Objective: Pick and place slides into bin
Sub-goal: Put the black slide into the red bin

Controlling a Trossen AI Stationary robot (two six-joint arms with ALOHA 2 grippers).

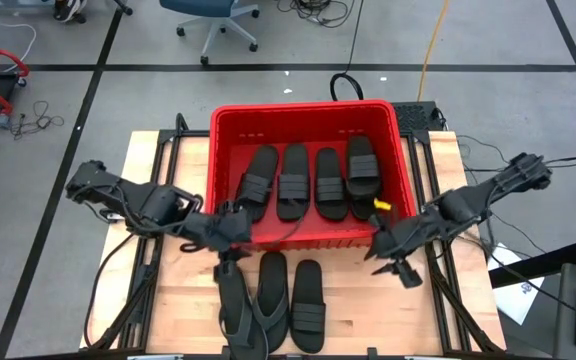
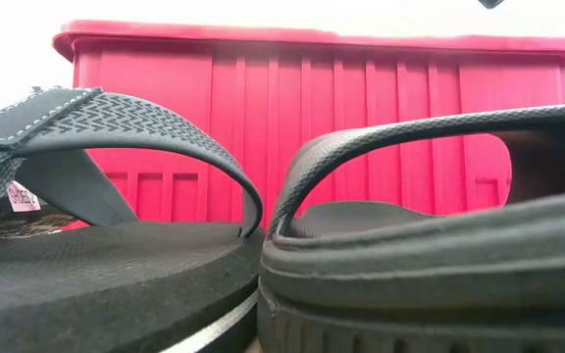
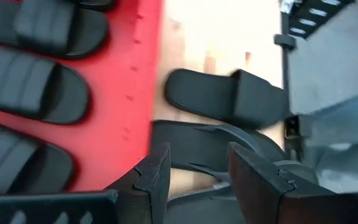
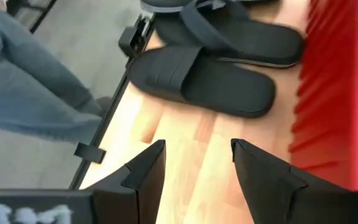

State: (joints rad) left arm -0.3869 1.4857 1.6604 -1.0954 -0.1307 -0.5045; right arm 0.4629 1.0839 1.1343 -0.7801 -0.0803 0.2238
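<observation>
Five black rubber ribbed-strap slides (image 1: 308, 180) lie, the rightmost two stacked, in the ribbed red plastic bin (image 1: 230, 122). Three more (image 1: 308, 305) rest on the pale wooden counter (image 1: 178, 300) before it, two with thong straps. The left tool (image 1: 230, 235) hovers spread over them; the right tool (image 1: 388, 250) is spread and empty beside the bin's corner.

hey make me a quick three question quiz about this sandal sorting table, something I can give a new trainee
1. How many slides lie inside the bin right now?
2. True or false: the right gripper is holding a sandal.
3. Which sandal on the table lies nearest the left gripper: (a) the ribbed-strap slide, (b) a thong sandal?

Key
1. Five, in a row with the rightmost two stacked.
2. False. Its fingers stand open over bare wood, beside the bin's wall, with nothing between them.
3. (b). The left gripper hangs open by the bin's near wall, just above the thong sandals; the ribbed-strap slide lies farther to the right.
</observation>
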